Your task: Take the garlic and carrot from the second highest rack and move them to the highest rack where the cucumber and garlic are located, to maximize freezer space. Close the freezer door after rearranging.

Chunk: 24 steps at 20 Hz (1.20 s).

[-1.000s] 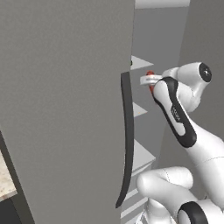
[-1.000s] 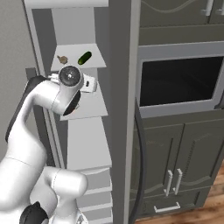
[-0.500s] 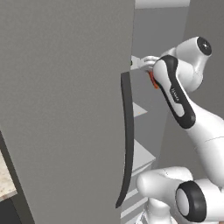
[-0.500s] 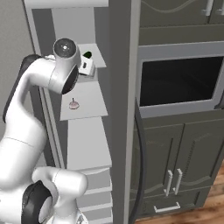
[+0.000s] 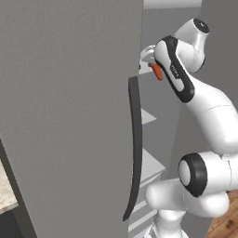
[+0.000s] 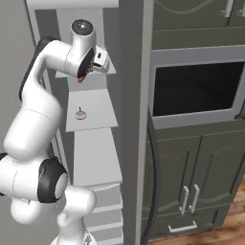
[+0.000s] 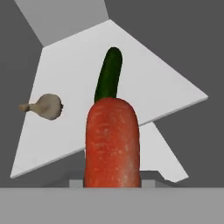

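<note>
- A home kitchen, rendered rather than real.
- A tall grey freezer [image 6: 131, 119] stands open, pale shelves inside holding a cucumber [image 7: 108, 74] and garlic [image 7: 46, 106].
- Beside it, dark green cabinets [image 6: 201, 162] with slim metal handles frame a built-in oven niche [image 6: 196, 88].
- Wood floor [image 6: 225, 229] below.

No text, label or number can be read anywhere.

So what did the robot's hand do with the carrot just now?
The hand lifted the carrot from the second highest rack up to the highest rack, keeping its grip. The cucumber, both garlics and the freezer door stayed put.
</note>
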Motion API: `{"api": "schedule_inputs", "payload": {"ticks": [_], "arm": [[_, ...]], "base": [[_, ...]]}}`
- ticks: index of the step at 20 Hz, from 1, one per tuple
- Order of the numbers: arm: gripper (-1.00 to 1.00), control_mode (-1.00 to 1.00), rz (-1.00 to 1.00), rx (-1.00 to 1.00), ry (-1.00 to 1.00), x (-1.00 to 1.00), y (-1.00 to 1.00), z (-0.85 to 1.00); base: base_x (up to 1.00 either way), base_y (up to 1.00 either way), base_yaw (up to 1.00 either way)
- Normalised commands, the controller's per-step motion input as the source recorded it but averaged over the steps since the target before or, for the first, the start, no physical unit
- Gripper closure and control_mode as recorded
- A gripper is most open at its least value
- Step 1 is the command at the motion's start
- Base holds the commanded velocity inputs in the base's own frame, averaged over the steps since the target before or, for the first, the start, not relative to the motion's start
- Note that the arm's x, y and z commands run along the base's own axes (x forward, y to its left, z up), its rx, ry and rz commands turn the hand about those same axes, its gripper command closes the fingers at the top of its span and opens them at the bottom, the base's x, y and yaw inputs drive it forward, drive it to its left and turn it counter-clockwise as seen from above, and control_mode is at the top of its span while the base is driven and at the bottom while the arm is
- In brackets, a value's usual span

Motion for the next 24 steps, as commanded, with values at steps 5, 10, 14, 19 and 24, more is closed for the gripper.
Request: {"api": "schedule_inputs", "payload": {"ticks": [5, 10, 14, 19, 24], "arm": [[1.0, -1.0, 0.0, 0.0, 0.01, 0.64, 0.05, -0.23], [1.0, -1.0, 0.0, 0.0, 0.01, 0.69, 0.13, -0.25], [1.0, -1.0, 0.0, 0.0, 0.04, 0.7, 0.15, -0.12], [1.0, -1.0, 0.0, 0.0, 0.1, 0.7, 0.15, -0.02], [1.0, -1.0, 0.0, 0.0, 0.11, 0.69, 0.11, -0.07]], "base": [[0.0, 0.0, 0.0], [0.0, 0.0, 0.0], [0.0, 0.0, 0.0], [0.0, 0.0, 0.0], [0.0, 0.0, 0.0]]}}
